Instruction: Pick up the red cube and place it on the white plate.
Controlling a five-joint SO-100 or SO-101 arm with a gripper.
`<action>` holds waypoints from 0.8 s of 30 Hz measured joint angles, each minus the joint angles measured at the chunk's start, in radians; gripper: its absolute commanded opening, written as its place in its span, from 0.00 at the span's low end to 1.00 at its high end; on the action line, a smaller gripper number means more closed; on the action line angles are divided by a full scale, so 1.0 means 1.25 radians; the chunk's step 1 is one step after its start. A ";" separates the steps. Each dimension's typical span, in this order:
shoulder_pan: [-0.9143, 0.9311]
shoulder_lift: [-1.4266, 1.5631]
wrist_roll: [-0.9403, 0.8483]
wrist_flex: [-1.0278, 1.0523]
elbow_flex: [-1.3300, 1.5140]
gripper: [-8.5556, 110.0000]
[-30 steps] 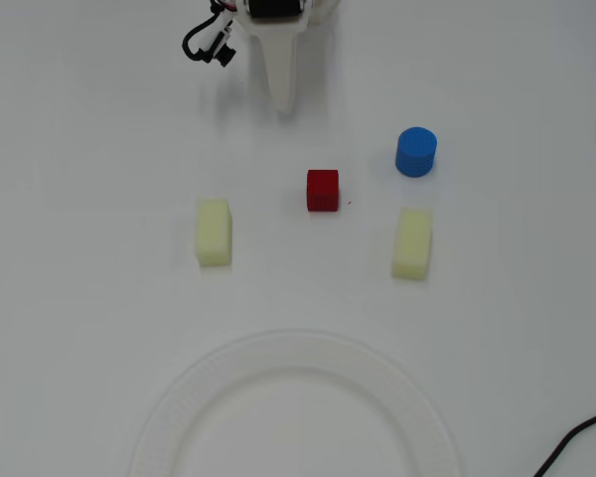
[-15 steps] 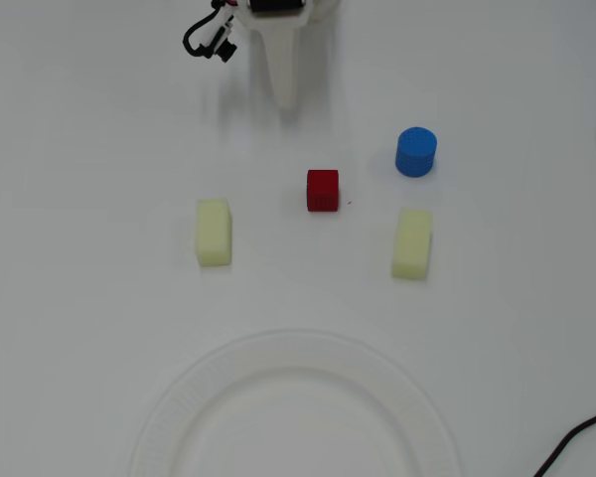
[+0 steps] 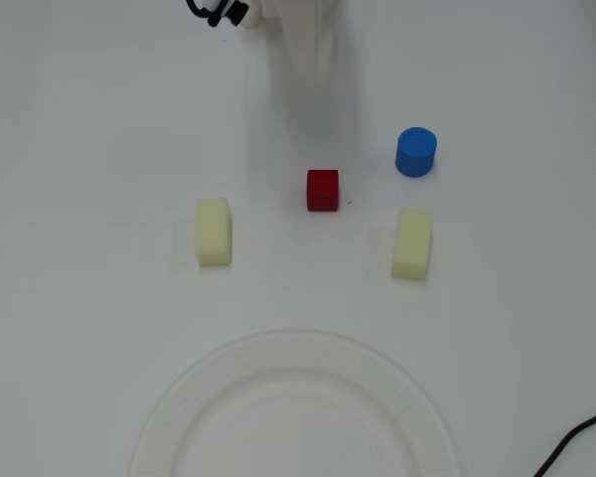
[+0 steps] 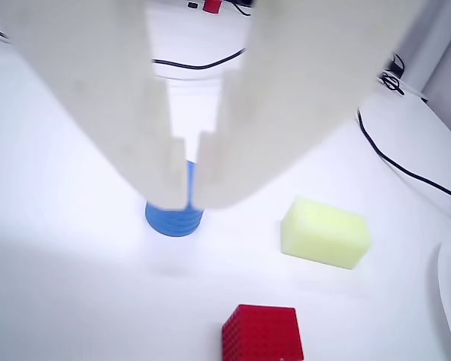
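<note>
Since a moment earlier only the arm had shifted: in the overhead view its pale finger, which had pointed down from the top edge a little left of the cube, had slid to the right and drawn back toward the top edge, so that it stood more nearly in line with the red cube [image 3: 323, 190]. None of the blocks had stirred.

From the wrist view the gripper [image 4: 186, 199] looked clenched, its two white fingers nearly meeting at the tips and holding nothing. The red cube [image 4: 261, 334] sat on the table [image 3: 99, 119] well short of those tips, untouched, with the blue cylinder [image 3: 416, 151] just behind the fingertips in that picture and one pale yellow block [image 4: 325, 232] off to the right. Overhead, the cube lay between two yellow blocks, the other yellow block [image 3: 214, 231] to its left, and the white plate [image 3: 179, 402] waited well below, empty.

To my eye the pick had not begun. The worry was the closed jaws: coming down like that would knock the cube aside, perhaps toward the cylinder. If the approach ran off line to the right in the overhead view, the fingers might catch the cylinder instead.
</note>
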 measured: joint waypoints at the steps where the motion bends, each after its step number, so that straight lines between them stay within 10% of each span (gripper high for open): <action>1: -0.012 -0.031 0.000 0.002 -0.021 0.18; 8: -0.034 -0.185 0.050 -0.011 -0.060 0.42; 24: -0.053 -0.414 0.072 -0.147 -0.059 0.40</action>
